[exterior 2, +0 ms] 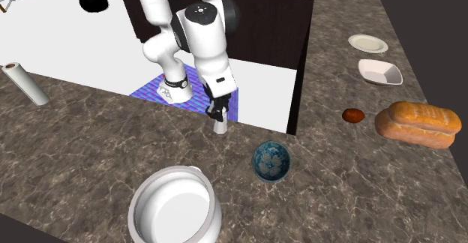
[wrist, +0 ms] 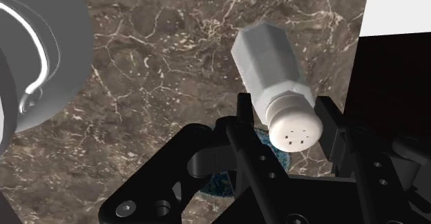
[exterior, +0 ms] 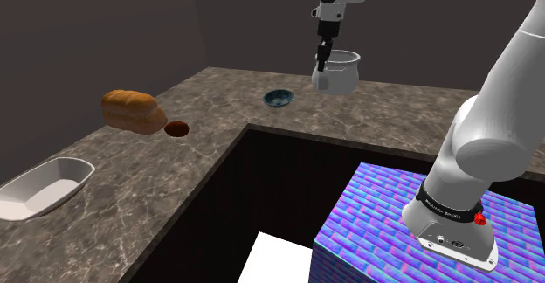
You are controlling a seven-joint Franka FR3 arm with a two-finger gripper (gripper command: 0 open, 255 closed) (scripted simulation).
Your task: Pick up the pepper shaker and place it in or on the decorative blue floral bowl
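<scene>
Gripping the pepper shaker [wrist: 268, 53] just below its cap, the black hand [wrist: 285, 112] has both fingers pressed against the neck, one on each side. The shaker is pale grey with a faceted body and a rounded white top pierced with small holes. It hangs over the dark brown, marble-veined surface [exterior 2: 90, 151], near that surface's inner edge; I cannot tell whether its base touches the stone. The round bowl [exterior 2: 271, 161], glazed deep blue with a pale flower pattern inside, sits nearby on the surface, towards the second exterior view's right of the shaker. A smooth white pot [exterior 2: 174, 208] with a thick rim stands beyond the bowl, further from the arm. A crusty golden bread loaf [exterior 2: 418, 124] and a small reddish-brown round object [exterior 2: 353, 115] lie close together.
</scene>
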